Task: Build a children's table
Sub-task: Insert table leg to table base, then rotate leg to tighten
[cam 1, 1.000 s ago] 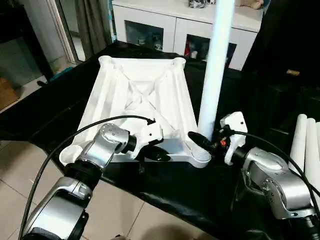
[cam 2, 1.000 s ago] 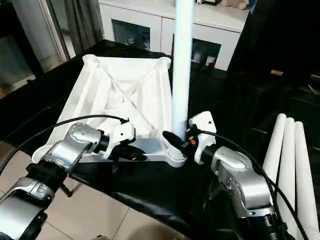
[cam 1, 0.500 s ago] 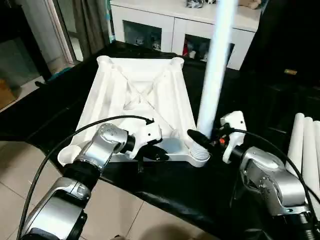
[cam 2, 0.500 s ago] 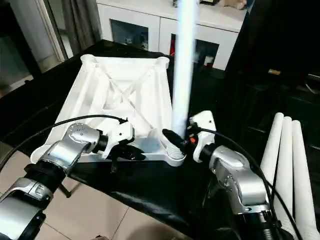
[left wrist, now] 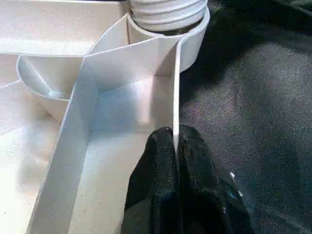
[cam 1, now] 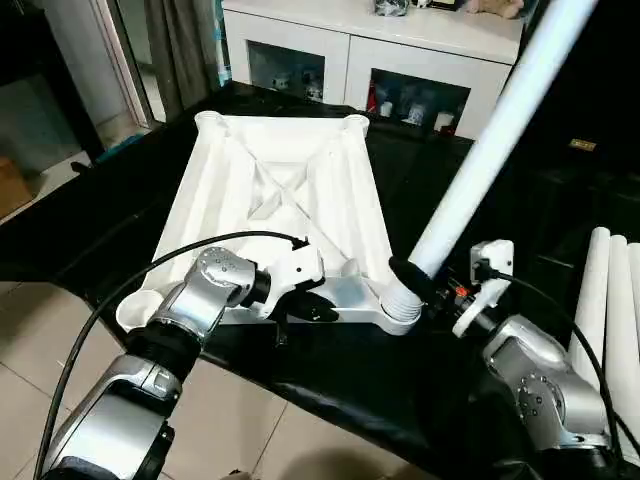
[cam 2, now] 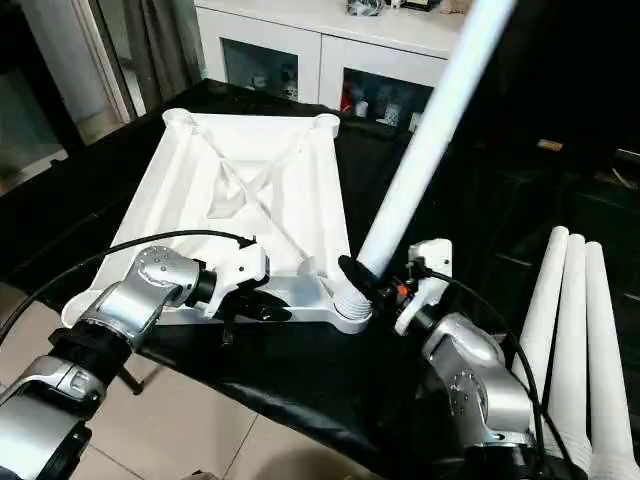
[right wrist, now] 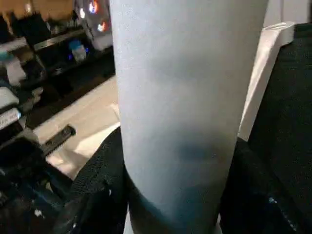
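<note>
The children's table top (cam 1: 290, 190) lies upside down on the black cloth, ribbed underside up. My left gripper (cam 1: 318, 310) is shut on the thin near rim (left wrist: 174, 112) of the top, one finger on each side of that wall. A long white leg (cam 1: 500, 130) has its threaded end (cam 1: 402, 300) at the near right corner socket (cam 1: 398, 322) and leans steeply up to the right. My right gripper (cam 1: 425, 285) is shut on this leg just above the thread, and its black fingers (right wrist: 97, 185) hug the tube (right wrist: 180, 97).
Three spare white legs (cam 1: 610, 290) lie side by side on the cloth at the right. A white cabinet (cam 1: 350, 50) stands behind the work table. The cloth's near edge (cam 1: 330, 400) drops to a tiled floor (cam 1: 30, 330).
The leg has tipped from upright to a strong lean to the right, its base staying at the near right socket. My right wrist rolled with it. The left arm has not moved.
</note>
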{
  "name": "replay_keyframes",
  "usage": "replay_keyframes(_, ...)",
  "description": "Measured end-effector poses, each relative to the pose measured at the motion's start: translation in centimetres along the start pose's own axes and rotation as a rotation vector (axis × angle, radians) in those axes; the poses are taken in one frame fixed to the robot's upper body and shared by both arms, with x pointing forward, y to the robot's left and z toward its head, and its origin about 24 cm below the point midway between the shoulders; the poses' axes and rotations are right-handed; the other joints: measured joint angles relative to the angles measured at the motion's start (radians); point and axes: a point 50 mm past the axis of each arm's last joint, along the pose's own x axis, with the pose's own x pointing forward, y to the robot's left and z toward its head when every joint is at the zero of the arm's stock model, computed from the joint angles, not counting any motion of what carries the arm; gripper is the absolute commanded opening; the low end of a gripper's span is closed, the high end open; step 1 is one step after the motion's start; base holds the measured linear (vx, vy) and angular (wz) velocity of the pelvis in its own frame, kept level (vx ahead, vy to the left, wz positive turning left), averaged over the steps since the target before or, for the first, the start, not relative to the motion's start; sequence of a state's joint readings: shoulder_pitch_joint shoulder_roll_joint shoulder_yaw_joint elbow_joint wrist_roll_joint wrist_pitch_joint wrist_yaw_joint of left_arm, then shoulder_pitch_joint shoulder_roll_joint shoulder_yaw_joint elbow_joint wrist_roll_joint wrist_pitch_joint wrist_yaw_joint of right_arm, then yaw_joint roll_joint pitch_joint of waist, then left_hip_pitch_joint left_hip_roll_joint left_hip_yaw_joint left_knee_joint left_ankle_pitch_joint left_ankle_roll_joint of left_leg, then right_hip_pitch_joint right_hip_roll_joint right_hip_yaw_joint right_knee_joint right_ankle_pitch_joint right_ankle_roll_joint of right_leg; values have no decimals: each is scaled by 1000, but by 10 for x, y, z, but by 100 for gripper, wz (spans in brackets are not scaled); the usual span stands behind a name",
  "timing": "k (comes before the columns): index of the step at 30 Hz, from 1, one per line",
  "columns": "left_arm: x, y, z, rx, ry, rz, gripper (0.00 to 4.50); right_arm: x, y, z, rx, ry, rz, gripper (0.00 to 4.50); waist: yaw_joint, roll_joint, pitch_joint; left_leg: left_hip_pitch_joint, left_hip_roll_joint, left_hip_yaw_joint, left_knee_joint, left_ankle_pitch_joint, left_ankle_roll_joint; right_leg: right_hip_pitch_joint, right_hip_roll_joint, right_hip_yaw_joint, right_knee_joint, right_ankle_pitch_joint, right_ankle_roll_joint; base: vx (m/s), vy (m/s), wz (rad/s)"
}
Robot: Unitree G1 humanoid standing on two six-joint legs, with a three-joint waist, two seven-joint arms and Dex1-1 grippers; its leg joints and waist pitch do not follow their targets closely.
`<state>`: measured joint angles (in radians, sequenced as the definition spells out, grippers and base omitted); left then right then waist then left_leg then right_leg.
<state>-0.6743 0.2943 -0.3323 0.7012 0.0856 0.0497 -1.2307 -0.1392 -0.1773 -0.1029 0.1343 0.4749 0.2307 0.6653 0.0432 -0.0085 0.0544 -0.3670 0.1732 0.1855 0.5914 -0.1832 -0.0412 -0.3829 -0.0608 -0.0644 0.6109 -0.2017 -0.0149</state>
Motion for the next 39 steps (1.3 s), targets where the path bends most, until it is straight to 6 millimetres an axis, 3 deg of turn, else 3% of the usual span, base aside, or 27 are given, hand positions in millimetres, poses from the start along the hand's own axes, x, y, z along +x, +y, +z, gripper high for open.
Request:
replay_keyframes(13, 1, 0, -1, 11, -1, -1, 0, -14, 7, -18, -34, -61, -35, 191, 5, 2, -2, 1, 0, 0, -2, 0, 0, 0, 0, 0, -1, -1, 2, 0, 0, 0)
replay_keyframes(23, -1, 0, -3, 15, 3, 4, 0, -5, 15, -7, -269, 64, 60, 191, 2, 0, -3, 2, 0, 0, -4, 0, 0, 0, 0, 0, -1, -1, 2, 0, 0, 0)
replay_keyframes(31, -3, 1, -5, 16, 14, 20, 0, 11, 12, 1, -314, 164, 130, 191, -7, -11, -4, 4, 0, -1, -4, 0, 0, 0, 0, -1, -3, -2, 2, 0, 0, 0)
replay_keyframes(39, -1, -1, -5, 42, 26, -3, 0, 6, 4, 1, -310, 227, 227, 191, -3, -28, -14, 4, 0, -2, -5, 0, 0, 1, 0, -1, -4, -2, 2, 0, 0, 0)
